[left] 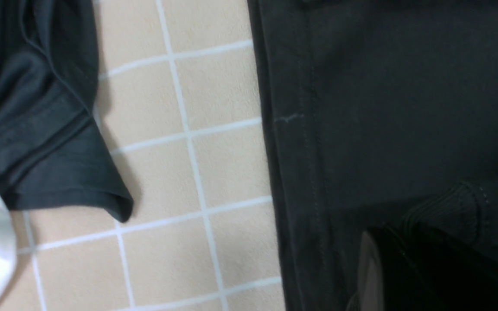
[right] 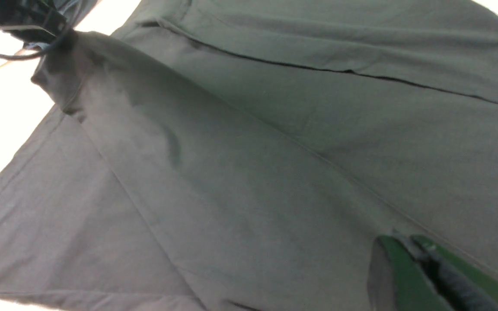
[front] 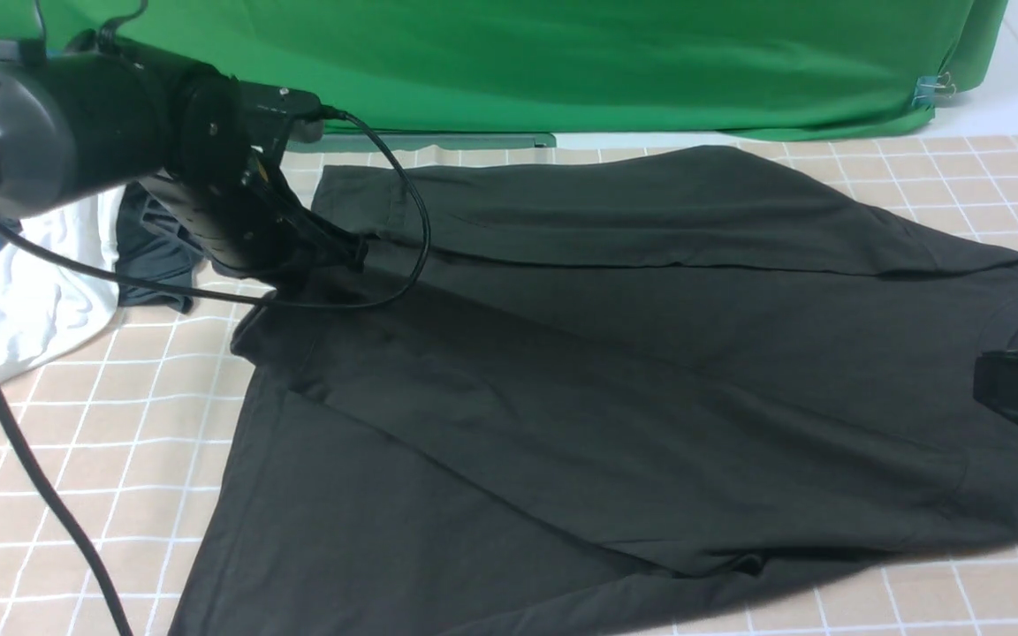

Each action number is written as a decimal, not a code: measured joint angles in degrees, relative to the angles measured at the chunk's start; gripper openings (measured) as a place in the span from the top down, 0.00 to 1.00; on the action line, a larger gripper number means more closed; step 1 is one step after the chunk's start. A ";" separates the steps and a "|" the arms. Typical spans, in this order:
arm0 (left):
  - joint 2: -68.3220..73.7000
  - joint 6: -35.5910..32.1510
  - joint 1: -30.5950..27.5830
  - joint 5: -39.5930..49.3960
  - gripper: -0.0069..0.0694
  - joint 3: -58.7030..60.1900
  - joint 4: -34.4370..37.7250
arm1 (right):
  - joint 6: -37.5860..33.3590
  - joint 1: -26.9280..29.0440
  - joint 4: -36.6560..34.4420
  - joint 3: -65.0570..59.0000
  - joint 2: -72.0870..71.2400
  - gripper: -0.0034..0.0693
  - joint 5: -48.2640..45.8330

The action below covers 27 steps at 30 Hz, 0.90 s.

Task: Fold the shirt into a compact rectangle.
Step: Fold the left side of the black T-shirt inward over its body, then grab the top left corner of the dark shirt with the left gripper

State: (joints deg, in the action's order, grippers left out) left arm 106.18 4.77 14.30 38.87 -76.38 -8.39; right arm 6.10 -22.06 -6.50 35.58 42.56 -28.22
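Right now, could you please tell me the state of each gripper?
Left gripper: closed, pinching the shirt.
Right gripper: closed, empty, above the shirt.

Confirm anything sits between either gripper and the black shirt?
Nothing visible. The left gripper is on the shirt, fingers pinching its fabric; the right gripper is empty, above the shirt. The white garment and smaller dark garment lie off to its left, apart.

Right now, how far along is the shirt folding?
Done: the shirt has its far side folded over the body. In hand: only the left pincer pinches the cloth; the right pincer is empty. Left: lay that fold down, then fold crosswise into a compact rectangle.
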 joint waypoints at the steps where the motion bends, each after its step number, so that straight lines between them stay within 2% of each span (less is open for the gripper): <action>1: 0.00 0.23 0.00 -0.34 0.80 0.00 -0.74 | 0.06 0.00 -0.11 0.00 0.00 0.88 -0.35; 5: 0.00 2.42 0.00 -0.65 0.64 -0.62 -3.97 | 0.16 0.00 -0.68 0.36 1.31 0.88 -5.18; 8: 0.06 3.28 0.00 3.50 0.48 -2.91 -4.81 | -0.39 0.00 -1.05 2.09 5.69 0.87 -12.73; 11: 0.01 3.15 0.00 8.89 0.45 -5.47 -2.96 | -3.07 0.00 -3.41 3.90 10.99 0.87 -16.97; 13: -0.41 0.70 0.00 11.97 0.49 -6.17 0.60 | -6.70 0.00 -6.80 4.75 14.79 0.86 -18.11; 14: -0.89 -1.17 0.00 13.13 0.55 -6.10 3.73 | -9.09 0.00 -9.23 4.93 17.07 0.86 -18.45; 15: -0.96 -1.46 0.00 13.13 0.56 -6.06 3.73 | -9.56 0.00 -9.75 4.89 17.55 0.86 -18.51; 17: -2.58 -5.18 0.06 12.78 0.77 -3.88 11.56 | -15.93 -0.07 -15.57 5.01 23.99 0.83 -19.27; 19: -3.46 -6.96 0.25 11.38 0.85 -1.31 14.67 | -17.89 -0.75 -16.98 5.06 28.22 0.81 -18.94; 22: -3.60 -7.95 0.81 7.41 0.89 3.33 17.63 | -19.82 -3.52 -17.60 5.12 34.28 0.73 -15.84; 27: -1.21 -8.31 1.06 4.08 0.89 7.25 18.94 | -19.99 -9.07 -16.60 5.12 41.04 0.60 -5.74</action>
State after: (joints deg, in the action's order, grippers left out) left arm 104.97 -3.53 15.36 42.95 -69.13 10.55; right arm -13.89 -31.13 -23.10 40.70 83.60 -33.96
